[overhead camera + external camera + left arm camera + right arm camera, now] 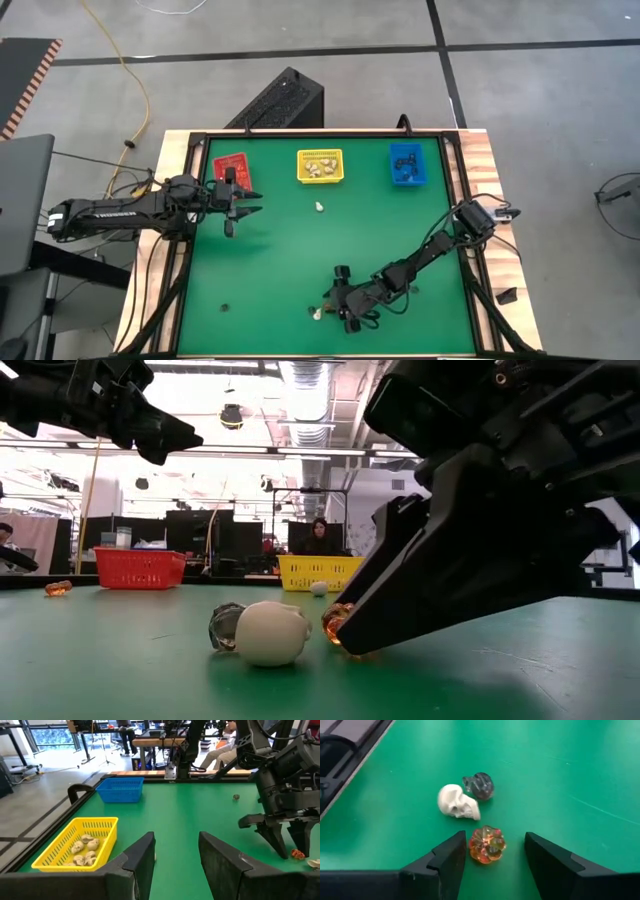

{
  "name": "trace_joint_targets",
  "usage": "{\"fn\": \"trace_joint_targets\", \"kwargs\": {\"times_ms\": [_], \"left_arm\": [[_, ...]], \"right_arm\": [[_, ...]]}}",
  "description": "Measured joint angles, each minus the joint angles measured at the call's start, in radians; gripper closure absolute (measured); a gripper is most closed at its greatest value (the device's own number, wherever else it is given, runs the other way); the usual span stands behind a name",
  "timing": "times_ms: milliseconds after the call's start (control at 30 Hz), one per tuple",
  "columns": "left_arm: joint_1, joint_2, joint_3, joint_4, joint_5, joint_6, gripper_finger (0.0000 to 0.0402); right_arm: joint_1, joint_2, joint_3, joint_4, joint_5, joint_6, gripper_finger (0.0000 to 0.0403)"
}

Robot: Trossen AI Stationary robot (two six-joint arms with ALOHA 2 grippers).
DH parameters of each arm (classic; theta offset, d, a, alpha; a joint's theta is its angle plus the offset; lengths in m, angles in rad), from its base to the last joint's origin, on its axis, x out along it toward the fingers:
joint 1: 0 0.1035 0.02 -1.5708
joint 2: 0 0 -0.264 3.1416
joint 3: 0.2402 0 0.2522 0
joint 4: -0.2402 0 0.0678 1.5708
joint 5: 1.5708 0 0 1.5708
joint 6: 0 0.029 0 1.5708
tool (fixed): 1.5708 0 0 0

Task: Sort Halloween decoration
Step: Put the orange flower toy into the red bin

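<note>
An orange see-through pumpkin trinket (487, 844) lies on the green table between the open fingers of my right gripper (496, 841), close to one finger. A cream skull (457, 802) and a dark grey skull (480, 785) lie just beyond it. In the high view this cluster (318, 313) sits near the table's near edge, by my right gripper (332, 305). Another cream trinket (319, 207) lies mid-table below the yellow bin (320, 166), which holds several cream skulls (82, 851). A dark trinket (224, 307) lies near left. My left gripper (250, 203) hovers open beside the red bin (232, 165). My right gripper comes down slanting from the table's right, its fingers low at the table on either side of the pumpkin. One finger (452, 855) stands right beside the pumpkin's side (473, 845); whether it touches, I cannot tell.
The blue bin (406, 163) stands at the far right and holds dark pieces. All three bins line the far edge. A small orange piece (58, 588) shows at the left in the low view. A person (320, 536) sits beyond the table. Open green surface lies mid-table.
</note>
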Motion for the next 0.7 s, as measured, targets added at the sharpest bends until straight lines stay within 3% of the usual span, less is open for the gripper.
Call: {"fn": "trace_joint_targets", "kwargs": {"times_ms": [433, 700], "left_arm": [[0.0, 0.0, 0.0, 0.0, 0.0, 0.0, 0.0259], [0.0, 0.0, 0.0, -0.001, 0.0, 0.001, 0.0259]], "right_arm": [[-0.014, 0.001, 0.0, 0.017, -0.047, 0.0, 0.0168], [-0.025, 0.107, 0.004, 0.136, -0.109, -0.005, 0.0169]]}}
